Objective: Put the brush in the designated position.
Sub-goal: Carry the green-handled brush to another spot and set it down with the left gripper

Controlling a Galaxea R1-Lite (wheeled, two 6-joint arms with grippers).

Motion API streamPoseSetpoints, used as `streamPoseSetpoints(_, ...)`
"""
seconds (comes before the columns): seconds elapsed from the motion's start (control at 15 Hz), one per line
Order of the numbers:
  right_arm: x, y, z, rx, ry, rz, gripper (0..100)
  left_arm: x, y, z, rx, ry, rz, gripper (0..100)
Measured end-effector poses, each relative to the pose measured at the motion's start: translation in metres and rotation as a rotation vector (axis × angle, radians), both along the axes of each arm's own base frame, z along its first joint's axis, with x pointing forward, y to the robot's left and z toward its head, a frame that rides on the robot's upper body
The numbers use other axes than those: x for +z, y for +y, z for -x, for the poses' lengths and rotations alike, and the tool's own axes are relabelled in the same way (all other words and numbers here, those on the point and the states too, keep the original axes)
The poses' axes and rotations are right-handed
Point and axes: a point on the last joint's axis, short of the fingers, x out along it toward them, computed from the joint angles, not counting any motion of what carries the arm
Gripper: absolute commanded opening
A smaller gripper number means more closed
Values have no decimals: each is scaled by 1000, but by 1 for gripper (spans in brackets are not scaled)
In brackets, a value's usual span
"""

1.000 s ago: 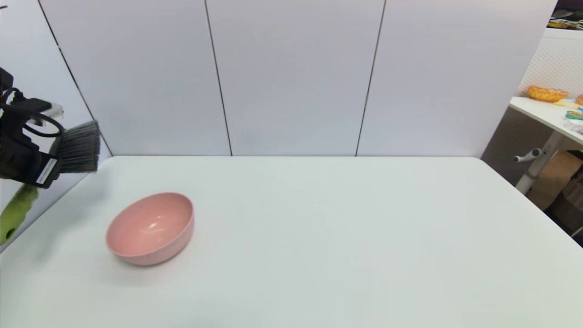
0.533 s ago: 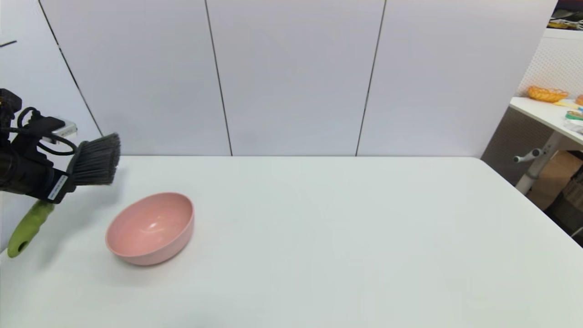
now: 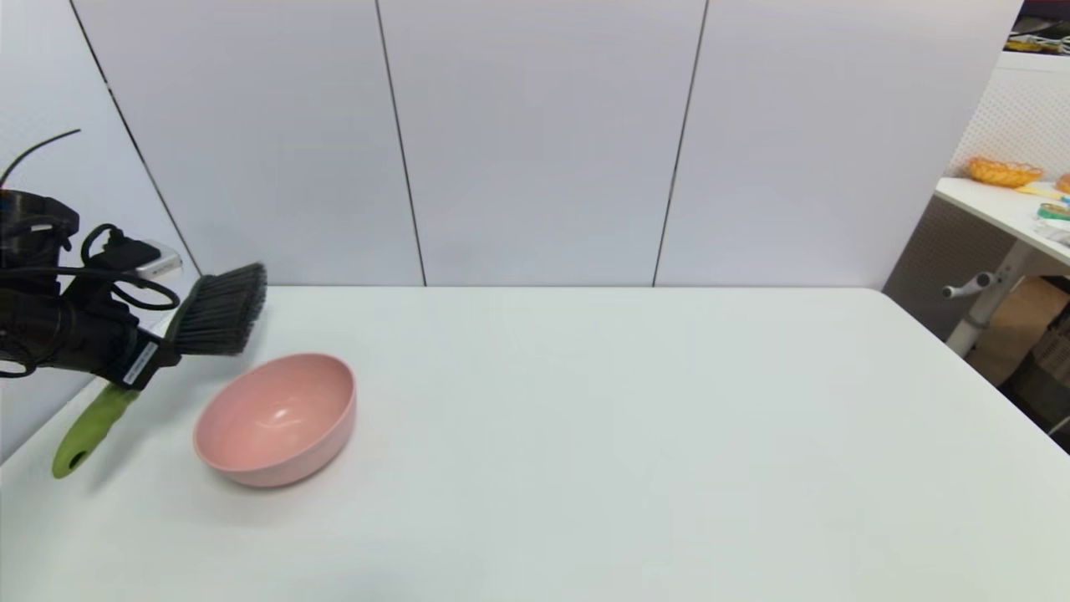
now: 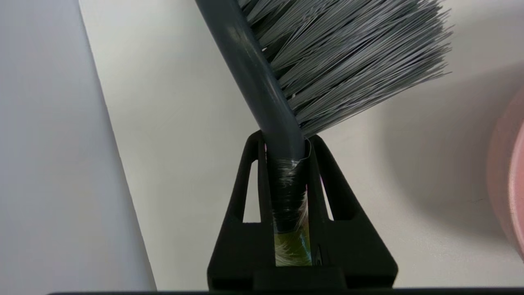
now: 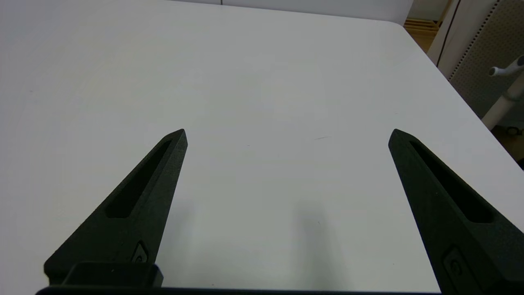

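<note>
Hand brush (image 3: 216,311) gripped at its neck by clenched jaws of left gripper (image 3: 159,359), held above white surface (image 3: 585,435) beside pink bowl (image 3: 276,418), right gripper (image 5: 286,135) jaws spread wide, nothing held.

- Pale grey wall panels (image 3: 535,142) with thin dark seams stand behind the white table (image 3: 635,435).
- To the right, a second white table (image 3: 999,209) carries an orange basket (image 3: 1003,172), beside a pegboard partition (image 3: 1024,117).
</note>
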Motion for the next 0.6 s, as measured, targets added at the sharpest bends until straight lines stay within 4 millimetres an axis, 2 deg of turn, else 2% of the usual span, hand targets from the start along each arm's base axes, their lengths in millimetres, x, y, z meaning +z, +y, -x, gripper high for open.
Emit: streamPoseSetpoints(0.6, 0, 0, 0, -1, 0, 0, 100, -17, -3, -30, -55, 32, -9, 0)
